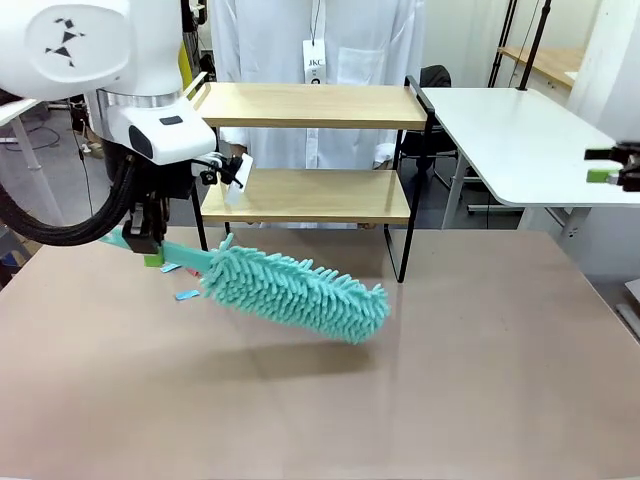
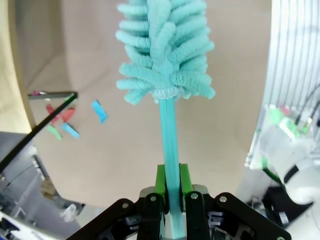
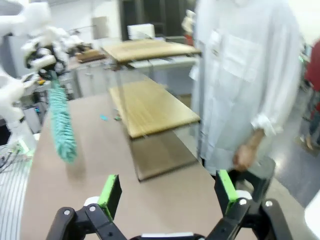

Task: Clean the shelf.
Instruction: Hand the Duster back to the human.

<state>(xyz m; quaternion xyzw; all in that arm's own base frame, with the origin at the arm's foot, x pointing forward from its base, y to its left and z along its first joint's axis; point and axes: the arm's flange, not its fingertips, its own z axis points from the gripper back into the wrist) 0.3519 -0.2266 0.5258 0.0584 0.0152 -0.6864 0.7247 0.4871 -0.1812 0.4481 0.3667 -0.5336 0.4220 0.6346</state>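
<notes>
left arm: enters from picture left, wrist angled down over the near-left table
left gripper (image 2: 170, 192): clamped on a thin handle
right gripper (image 3: 167, 192): jaws wide apart, holding nothing
right arm: at far right edge

white side table (image 1: 520, 140), coloured scraps (image 2: 67, 122)

The letters "JKC" are read on a white badge (image 1: 314, 60) hung at the chest of the person's white coat (image 1: 360, 50) — smaller print beneath them cannot be made out.
</notes>
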